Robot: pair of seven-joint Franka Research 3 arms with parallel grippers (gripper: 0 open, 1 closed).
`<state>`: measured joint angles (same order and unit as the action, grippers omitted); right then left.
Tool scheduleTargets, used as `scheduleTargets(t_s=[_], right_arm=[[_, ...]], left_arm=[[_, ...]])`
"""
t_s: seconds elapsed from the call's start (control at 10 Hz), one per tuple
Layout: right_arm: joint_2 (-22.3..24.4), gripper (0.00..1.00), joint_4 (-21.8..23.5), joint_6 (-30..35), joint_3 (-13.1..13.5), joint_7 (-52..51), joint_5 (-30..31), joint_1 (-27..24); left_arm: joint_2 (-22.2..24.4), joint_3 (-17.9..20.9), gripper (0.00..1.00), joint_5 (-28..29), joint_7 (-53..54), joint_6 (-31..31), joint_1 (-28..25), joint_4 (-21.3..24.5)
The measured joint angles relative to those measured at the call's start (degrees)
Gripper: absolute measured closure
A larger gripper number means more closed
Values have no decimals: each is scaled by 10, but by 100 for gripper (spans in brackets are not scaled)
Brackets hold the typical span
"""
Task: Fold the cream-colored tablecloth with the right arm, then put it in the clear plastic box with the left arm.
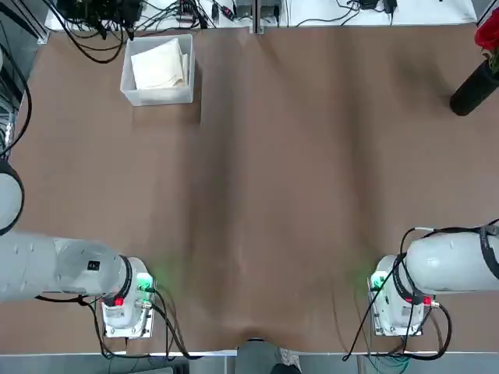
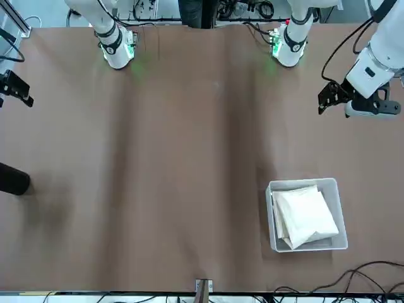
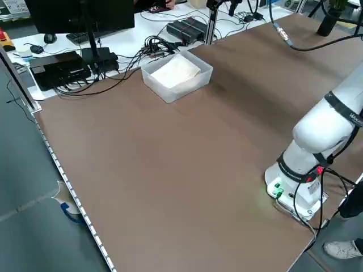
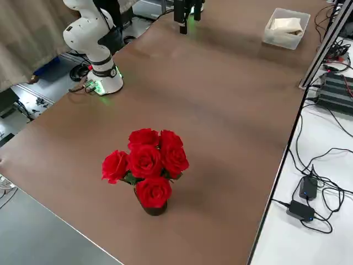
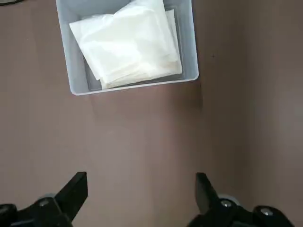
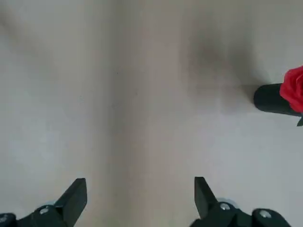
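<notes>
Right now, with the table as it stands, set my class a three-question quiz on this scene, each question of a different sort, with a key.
1. True or false: the folded cream tablecloth lies on the bare table beside the clear plastic box.
2. Multiple choice: the left gripper is A) shut on the cloth, B) open and empty, C) inside the box.
3. Fill the gap: a dark vase near the table's right edge holds red ____.

Key
1. False: it lies inside the box.
2. B. The right gripper is open and empty too.
3. Roses.
</notes>
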<state>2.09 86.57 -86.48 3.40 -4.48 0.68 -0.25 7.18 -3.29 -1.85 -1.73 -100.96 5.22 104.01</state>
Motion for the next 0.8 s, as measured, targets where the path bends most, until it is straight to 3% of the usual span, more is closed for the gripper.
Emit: scheduleTargets(t_s=[0.2,0.5,0.8], right_arm=[[0,0,0,0,0,-1,0,4],[0,0,0,1,0,1,0,12],[0,0,0,1,4,2,0,12]], left_arm=[[-22,0,0,0,0,16,-2,-46],[-80,0,0,0,-5,88,-16,-143],[-89,-1,1,0,-18,91,-23,-149]])
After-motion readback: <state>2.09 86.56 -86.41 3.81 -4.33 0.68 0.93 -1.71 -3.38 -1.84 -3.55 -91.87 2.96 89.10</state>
